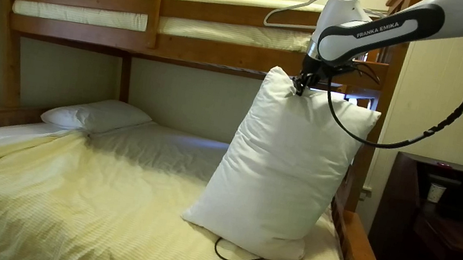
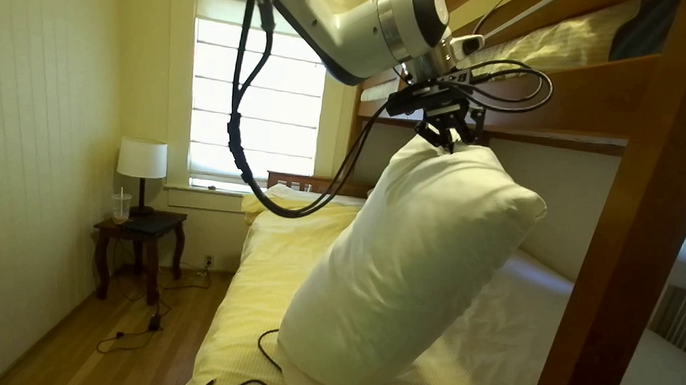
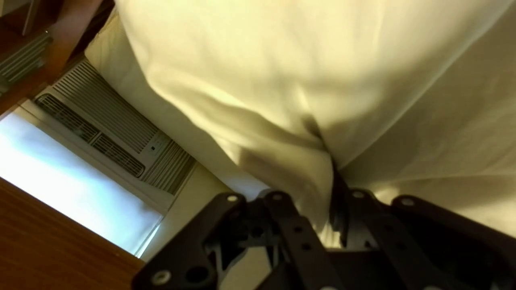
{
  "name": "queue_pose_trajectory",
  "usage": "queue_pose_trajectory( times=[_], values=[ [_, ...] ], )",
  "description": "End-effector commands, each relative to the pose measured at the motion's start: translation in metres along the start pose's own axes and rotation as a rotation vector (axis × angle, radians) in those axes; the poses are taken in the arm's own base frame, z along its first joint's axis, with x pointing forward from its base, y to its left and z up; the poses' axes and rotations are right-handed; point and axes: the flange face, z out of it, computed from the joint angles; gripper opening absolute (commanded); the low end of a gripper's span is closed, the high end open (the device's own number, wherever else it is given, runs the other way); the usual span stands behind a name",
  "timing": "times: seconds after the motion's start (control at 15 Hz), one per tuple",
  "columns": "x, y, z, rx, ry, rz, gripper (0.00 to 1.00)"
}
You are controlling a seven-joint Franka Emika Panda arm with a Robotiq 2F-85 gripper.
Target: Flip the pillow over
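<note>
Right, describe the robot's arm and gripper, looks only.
The Franka Emika Panda arm has rounded white links with black trim, silvery metal bands and white FRANKA EMIKA lettering on black. The Robotiq gripper is black and angular, with jointed linkages and round, silvery bolt heads. A thick black cable loops off the arm; thinner black cables curl near the gripper.

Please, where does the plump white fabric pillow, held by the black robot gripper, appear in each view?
In an exterior view: pillow, right of centre.
In an exterior view: pillow, centre-right, reaching the bottom.
Wrist view: pillow, upper middle and right.
Shared landmark: gripper, pinching its edge.
</note>
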Motion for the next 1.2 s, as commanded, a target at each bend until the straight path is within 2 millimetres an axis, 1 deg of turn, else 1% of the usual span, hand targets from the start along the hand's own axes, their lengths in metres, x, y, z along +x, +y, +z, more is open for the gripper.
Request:
queue_pose_trajectory(
  times=[0.0,0.2,0.33,0.47,0.53,0.6,0.73,0.8,0.87,0.93,1.0,1.13],
  values=[
    [0.006,-0.003,-0.018,0.008,0.035,-0.004,0.46],
    [0.012,-0.006,-0.038,-0.005,0.069,-0.010,0.66],
    [0.011,-0.011,-0.050,0.024,0.051,-0.011,0.80],
    [0.002,-0.027,-0.050,0.076,-0.010,-0.022,0.94],
    [-0.005,-0.037,-0.047,0.110,-0.055,-0.025,0.98],
    [-0.014,-0.049,-0.043,0.159,-0.103,-0.027,1.00],
    [-0.035,-0.078,-0.033,0.247,-0.175,-0.043,1.00],
    [-0.043,-0.089,-0.030,0.279,-0.222,-0.047,1.00],
    [-0.021,-0.074,-0.029,0.212,-0.163,-0.028,1.00],
    [-0.029,-0.086,-0.024,0.235,-0.194,-0.035,1.00],
    [-0.033,-0.092,-0.021,0.245,-0.207,-0.041,1.00],
    [-0.036,-0.094,-0.020,0.249,-0.214,-0.041,1.00]
  ],
)
